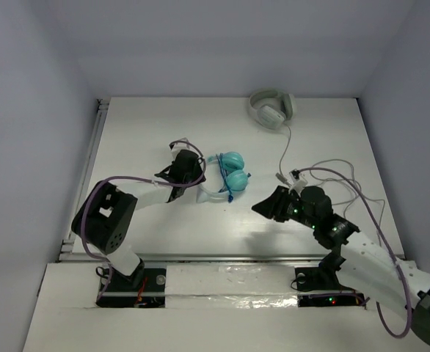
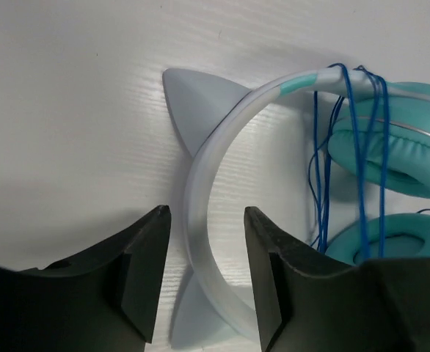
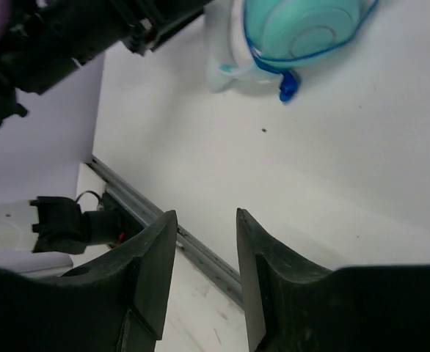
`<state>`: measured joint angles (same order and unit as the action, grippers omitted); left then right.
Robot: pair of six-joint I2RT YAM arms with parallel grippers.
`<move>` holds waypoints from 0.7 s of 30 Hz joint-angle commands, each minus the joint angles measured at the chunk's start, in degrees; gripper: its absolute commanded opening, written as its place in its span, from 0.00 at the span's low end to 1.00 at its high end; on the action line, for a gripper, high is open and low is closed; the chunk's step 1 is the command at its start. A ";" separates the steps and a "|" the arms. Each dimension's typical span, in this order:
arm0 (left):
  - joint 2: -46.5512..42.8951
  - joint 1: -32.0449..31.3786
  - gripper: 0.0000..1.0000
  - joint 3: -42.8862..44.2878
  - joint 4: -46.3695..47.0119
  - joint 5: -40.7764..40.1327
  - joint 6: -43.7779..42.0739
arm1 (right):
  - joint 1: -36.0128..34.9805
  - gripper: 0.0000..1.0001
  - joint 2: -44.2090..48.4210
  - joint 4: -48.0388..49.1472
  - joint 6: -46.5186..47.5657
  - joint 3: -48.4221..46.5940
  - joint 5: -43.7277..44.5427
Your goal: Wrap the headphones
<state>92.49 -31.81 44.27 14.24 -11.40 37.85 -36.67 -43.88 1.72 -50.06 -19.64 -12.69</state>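
Mid-table, headphones lie headband left, cups right; left gripper parted astride it, right gripper parted.

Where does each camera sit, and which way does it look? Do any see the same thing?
Top external: above and behind the arms, looking down on the table; the left arm and right arm show, bases at the bottom.
Left wrist: on the left arm, looking down closely at the headphones; the left pincer shows, open around the headband.
Right wrist: on the right arm, looking across the table towards the left arm; the right pincer shows, open and empty.
Shared: all three see the headphones.
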 commanded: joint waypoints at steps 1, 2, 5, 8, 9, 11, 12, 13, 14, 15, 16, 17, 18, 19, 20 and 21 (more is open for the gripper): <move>-3.62 -0.18 0.43 3.10 -1.93 -2.84 -2.33 | 0.01 0.44 4.84 -12.60 5.14 -6.98 3.45; -4.07 -0.18 0.47 2.93 -2.63 -2.75 -2.51 | 0.01 0.41 5.55 -15.05 5.85 -9.25 4.07; -6.43 -0.18 0.66 3.36 -5.18 -2.93 -3.57 | 0.01 0.31 7.39 -17.27 7.08 -12.17 5.04; -10.81 -1.32 0.90 4.07 -8.08 -2.84 -5.23 | 0.01 0.07 8.63 -18.32 8.66 -15.68 6.97; -12.23 -1.32 0.99 4.59 -10.00 -3.27 -5.67 | 0.01 0.03 9.42 -19.20 9.97 -16.82 7.76; -17.22 -1.85 0.99 5.30 -12.21 -4.15 -6.11 | 0.01 0.00 10.30 -20.43 11.12 -20.51 11.36; -19.52 -2.37 0.99 5.21 -13.26 -4.77 -6.99 | 0.01 0.00 11.26 -21.31 12.43 -21.66 12.33; -21.71 -2.38 0.99 5.04 -13.62 -4.95 -7.34 | 0.01 0.00 11.88 -21.66 13.06 -23.93 15.38; -26.70 -2.90 0.99 5.04 -14.15 -5.12 -7.61 | 0.01 0.00 12.32 -22.10 13.58 -25.09 16.54; -29.44 -2.90 0.99 4.77 -15.54 -5.30 -8.39 | 0.01 0.00 12.85 -22.80 14.63 -26.14 17.77; -31.99 -2.90 0.99 4.77 -16.08 -5.56 -8.84 | 0.01 0.00 13.81 -23.16 15.34 -27.20 19.53; -37.24 -2.90 0.99 4.86 -17.04 -5.74 -9.19 | 0.01 0.01 14.25 -23.34 15.87 -29.21 20.15; -39.73 -2.90 0.99 5.21 -17.75 -6.44 -9.63 | 0.01 0.07 14.69 -23.60 17.00 -30.10 21.20; -41.67 -2.90 0.99 5.56 -18.36 -6.27 -10.24 | 0.01 0.28 15.22 -23.51 17.63 -30.98 22.00; -44.91 -2.90 0.99 5.91 -18.72 -6.09 -11.03 | 0.01 0.41 16.27 -23.34 18.33 -32.47 23.92; -46.16 -2.90 0.99 6.96 -19.59 -5.92 -11.65 | 0.01 0.55 16.89 -23.08 18.60 -33.18 25.59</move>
<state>50.76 -34.63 48.14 -2.48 -15.92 29.41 -36.67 -28.80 -20.99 -35.33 -48.88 6.26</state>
